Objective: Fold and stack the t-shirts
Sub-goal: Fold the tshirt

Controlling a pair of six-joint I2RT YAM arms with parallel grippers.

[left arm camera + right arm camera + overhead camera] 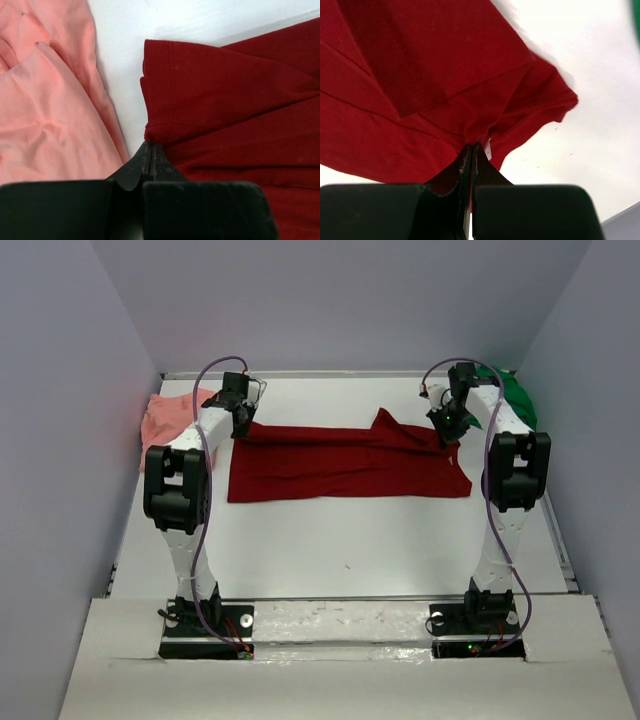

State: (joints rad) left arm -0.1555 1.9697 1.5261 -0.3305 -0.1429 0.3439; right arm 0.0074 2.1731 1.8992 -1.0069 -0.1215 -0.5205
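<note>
A dark red t-shirt [340, 462] lies spread across the middle of the white table, folded over along its far edge. My left gripper [243, 420] is shut on its far left corner; in the left wrist view the jaws [151, 145] pinch a bunch of red cloth [230, 100]. My right gripper [447, 427] is shut on the far right part of the shirt, where the red cloth [420, 100] gathers at the closed tips [472, 146]. A salmon-pink t-shirt [172, 413] lies crumpled at the far left. A green t-shirt [517, 396] sits at the far right, partly behind the right arm.
Grey walls enclose the table [350, 550] on the left, back and right. The pink shirt [45, 100] lies just left of my left gripper, with a strip of bare table between it and the red shirt. The arm bases stand at the near edge.
</note>
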